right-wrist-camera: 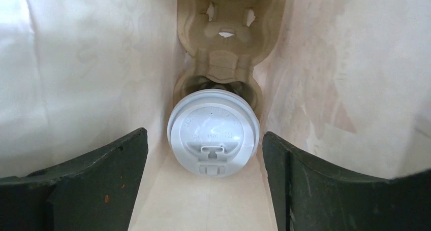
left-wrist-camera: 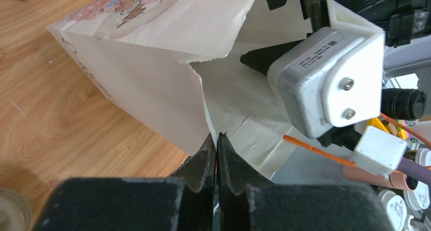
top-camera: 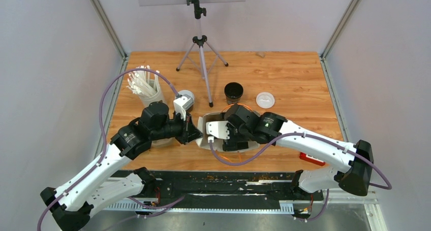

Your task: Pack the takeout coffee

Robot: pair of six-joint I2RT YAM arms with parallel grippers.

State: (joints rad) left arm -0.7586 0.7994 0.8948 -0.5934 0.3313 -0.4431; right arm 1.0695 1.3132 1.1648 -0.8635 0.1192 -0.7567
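A white paper bag point(top-camera: 205, 123) stands upright mid-table, its mouth facing up. My left gripper point(left-wrist-camera: 217, 139) is shut on the torn edge of the bag point(left-wrist-camera: 147, 89). My right gripper point(right-wrist-camera: 206, 160) reaches into the bag and is open. Just beyond its tips and a little apart from both fingers point(right-wrist-camera: 101, 175) is the white lid point(right-wrist-camera: 213, 132) of a takeout coffee cup. That cup sits in the brown pulp carrier point(right-wrist-camera: 228, 38), deeper in the bag. An unlidded black cup point(top-camera: 233, 92) and a loose white lid point(top-camera: 265, 99) stand behind the bag.
A white cup of straws point(top-camera: 147, 89) stands at the left, with a lidded cup point(top-camera: 186, 96) beside it. A tripod point(top-camera: 202, 58) stands at the back centre. The right wrist's camera housing point(left-wrist-camera: 325, 84) sits close over the bag mouth.
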